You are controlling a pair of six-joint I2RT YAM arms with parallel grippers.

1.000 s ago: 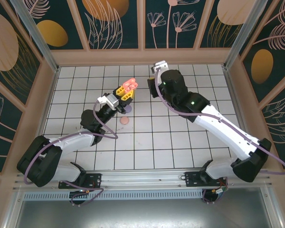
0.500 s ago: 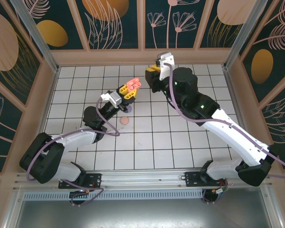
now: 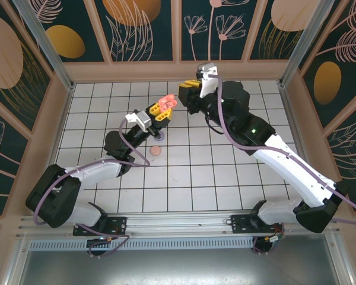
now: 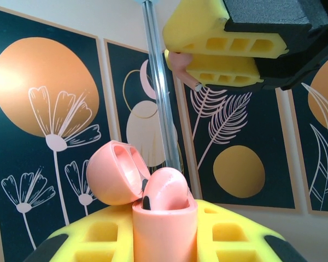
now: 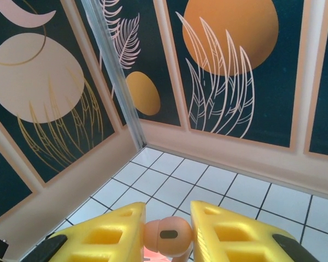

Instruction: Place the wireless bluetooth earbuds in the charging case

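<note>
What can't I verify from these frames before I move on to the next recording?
- Left wrist view: the charging case hides its sockets behind its own front wall. In the top view they are too small.
- Right wrist view: the earbud is cut off below its head by the bottom edge.
- Top view: the pink item on the tiles is too small to identify.
</note>
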